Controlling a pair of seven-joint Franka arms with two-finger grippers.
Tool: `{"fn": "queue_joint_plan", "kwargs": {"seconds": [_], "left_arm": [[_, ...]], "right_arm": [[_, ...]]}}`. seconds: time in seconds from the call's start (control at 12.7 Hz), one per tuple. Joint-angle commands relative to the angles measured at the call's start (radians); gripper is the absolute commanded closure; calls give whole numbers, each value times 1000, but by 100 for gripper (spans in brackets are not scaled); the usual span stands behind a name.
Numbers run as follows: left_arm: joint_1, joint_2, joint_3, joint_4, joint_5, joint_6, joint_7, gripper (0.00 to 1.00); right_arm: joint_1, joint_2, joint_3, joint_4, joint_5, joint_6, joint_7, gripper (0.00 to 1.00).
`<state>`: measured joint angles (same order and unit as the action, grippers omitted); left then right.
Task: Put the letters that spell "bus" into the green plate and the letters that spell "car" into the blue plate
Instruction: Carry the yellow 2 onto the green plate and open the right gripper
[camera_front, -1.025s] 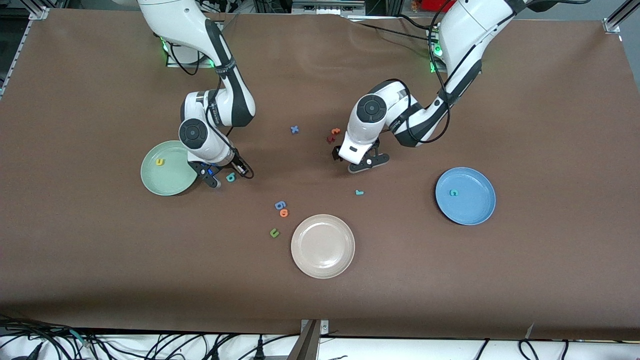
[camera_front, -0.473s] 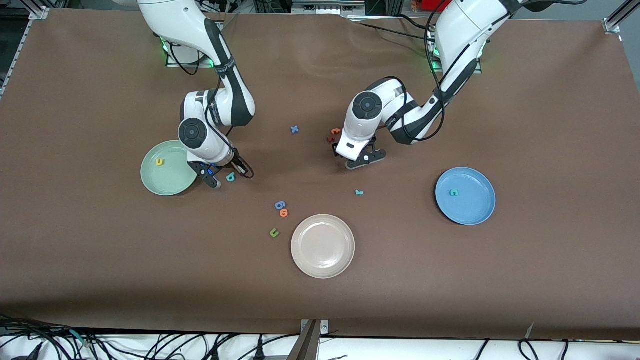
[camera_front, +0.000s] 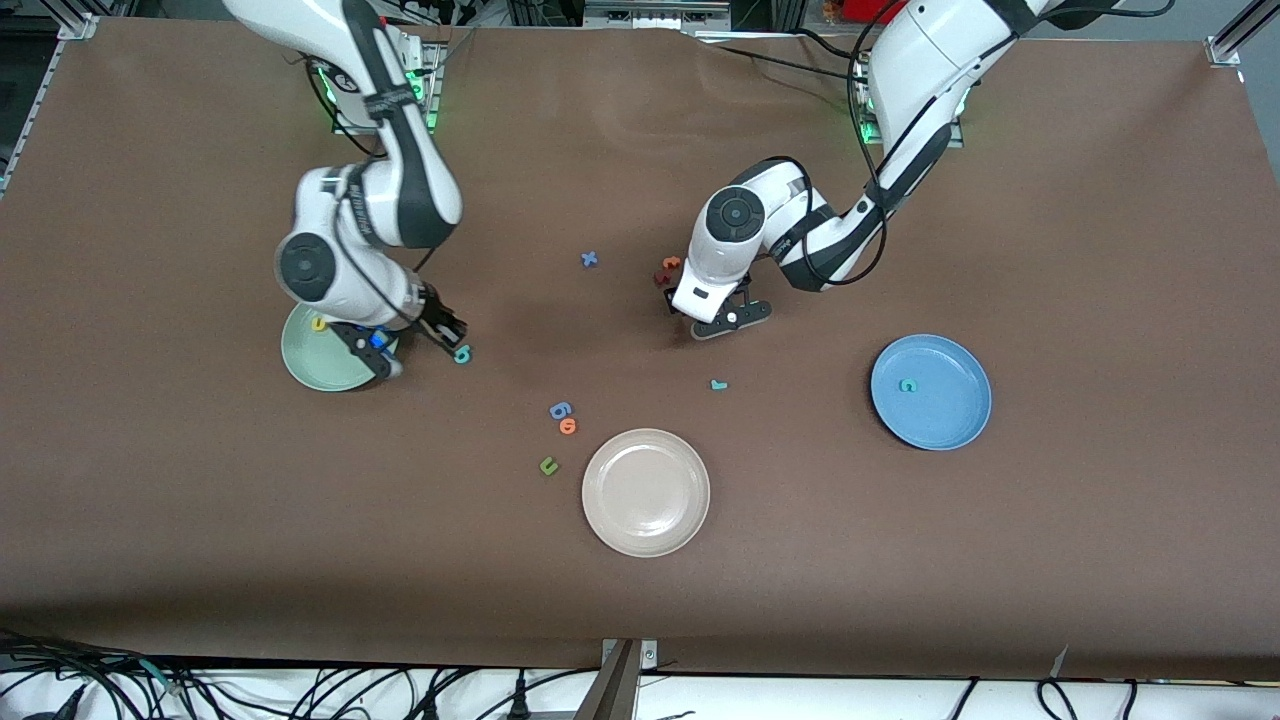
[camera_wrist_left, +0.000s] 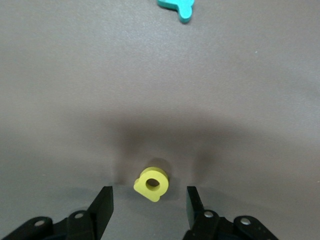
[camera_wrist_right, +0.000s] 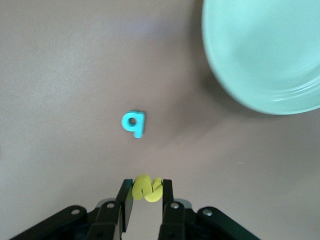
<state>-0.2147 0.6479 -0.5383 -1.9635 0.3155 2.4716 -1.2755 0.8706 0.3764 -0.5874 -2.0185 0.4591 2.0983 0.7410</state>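
Observation:
My right gripper (camera_wrist_right: 146, 192) is shut on the yellow s (camera_wrist_right: 147, 188) and holds it above the table. It hangs by the rim of the green plate (camera_front: 318, 368) (camera_wrist_right: 265, 55), where the yellow u (camera_front: 319, 323) lies. The teal b (camera_front: 462, 354) (camera_wrist_right: 134, 123) rests on the table beside it. My left gripper (camera_wrist_left: 147, 200) (camera_front: 715, 322) is low and open. Its fingers stand either side of the yellow a (camera_wrist_left: 151, 183) with a gap on each side. The teal r (camera_front: 718, 384) (camera_wrist_left: 177, 7) lies nearer the front camera. The teal c (camera_front: 907, 385) lies in the blue plate (camera_front: 950, 420).
A beige plate (camera_front: 645, 520) sits near the front middle. A blue g (camera_front: 560, 410), an orange letter (camera_front: 568, 426) and a green u (camera_front: 548, 465) lie beside it. A blue x (camera_front: 590, 259) and orange and dark red letters (camera_front: 668, 270) lie by the left arm's wrist.
The right gripper has shut on the yellow s and lifted it, swinging toward the green plate. The left gripper's fingers have drawn in around the yellow a.

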Motion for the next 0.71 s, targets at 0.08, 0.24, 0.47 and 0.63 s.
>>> {"fn": "queue_joint_plan", "kwargs": {"seconds": [0.08,0.24,0.47,0.63], "left_arm": [[-2,10,1,-2,54,23,-39,38],[-2,10,1,-3,54,23,-39,42],[-3,12,1,-3,54,23,-39,47],[-3,13,1,-5,54,23,-39,50]], "right_arm": [[1,-34,-136,-9,-59,-101,-248,100],[-1,-24,-178,-55,-57,-87,-363,100],[-2,19,-190,-156,-54,44,-478,100],[-5,41,-189,-229,-51,178,-537,100]]}}
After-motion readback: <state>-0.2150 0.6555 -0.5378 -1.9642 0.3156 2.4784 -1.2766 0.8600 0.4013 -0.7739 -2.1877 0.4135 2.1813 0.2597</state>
